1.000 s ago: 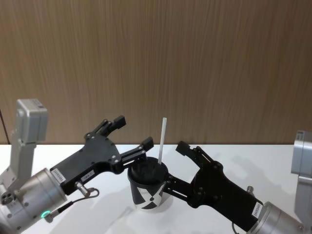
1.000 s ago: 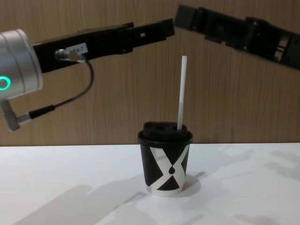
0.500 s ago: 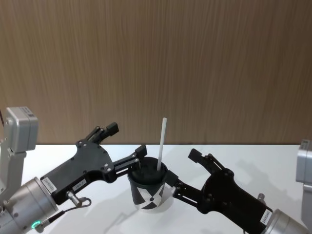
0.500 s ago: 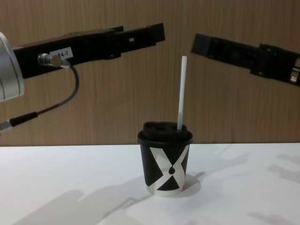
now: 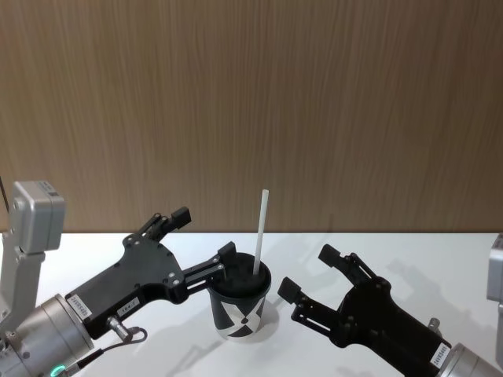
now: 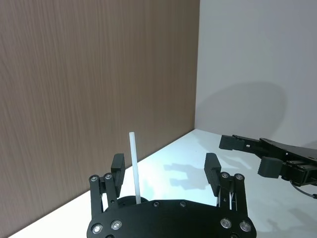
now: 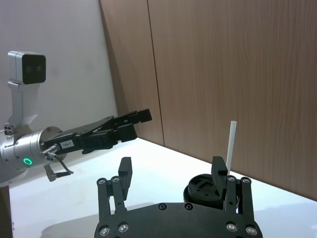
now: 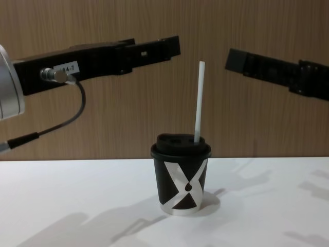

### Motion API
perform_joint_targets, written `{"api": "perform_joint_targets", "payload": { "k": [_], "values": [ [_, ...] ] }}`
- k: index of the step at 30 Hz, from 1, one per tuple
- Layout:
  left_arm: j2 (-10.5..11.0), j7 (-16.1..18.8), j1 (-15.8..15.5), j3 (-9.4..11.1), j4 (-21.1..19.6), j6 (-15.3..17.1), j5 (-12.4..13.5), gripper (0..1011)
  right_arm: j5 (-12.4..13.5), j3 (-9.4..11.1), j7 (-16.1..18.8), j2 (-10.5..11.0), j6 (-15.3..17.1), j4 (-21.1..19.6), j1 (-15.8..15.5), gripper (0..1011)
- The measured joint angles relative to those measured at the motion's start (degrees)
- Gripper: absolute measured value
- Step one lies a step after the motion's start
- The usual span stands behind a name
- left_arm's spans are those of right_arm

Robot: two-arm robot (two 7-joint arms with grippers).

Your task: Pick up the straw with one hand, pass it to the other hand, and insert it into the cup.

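I see the thin white straw (image 8: 198, 102) standing through the domed lid of the black paper cup (image 8: 181, 177) at lower centre, so I judge insertion done, my left gripper (image 5: 206, 241) and right gripper (image 5: 326, 272) flanking it with fingers spread, holding nothing.

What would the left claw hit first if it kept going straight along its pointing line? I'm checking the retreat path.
Probably nothing close: the left claw, open, points above the cup's lid, level with the straw's upper part. Depth is unclear, but it may graze the straw's top.
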Motion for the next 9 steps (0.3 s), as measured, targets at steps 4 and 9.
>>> {"api": "perform_joint_targets", "payload": {
  "k": [4, 9],
  "values": [
    [0.0, 0.2, 0.2, 0.0, -0.1, 0.2, 0.0, 1003, 0.0, 0.1, -0.2, 0.1, -0.1, 0.0, -0.2, 1001],
    [0.0, 0.2, 0.3, 0.1, -0.2, 0.2, 0.0, 1003, -0.1, 0.2, -0.4, 0.3, -0.2, -0.1, -0.4, 1001]
  ]
}}
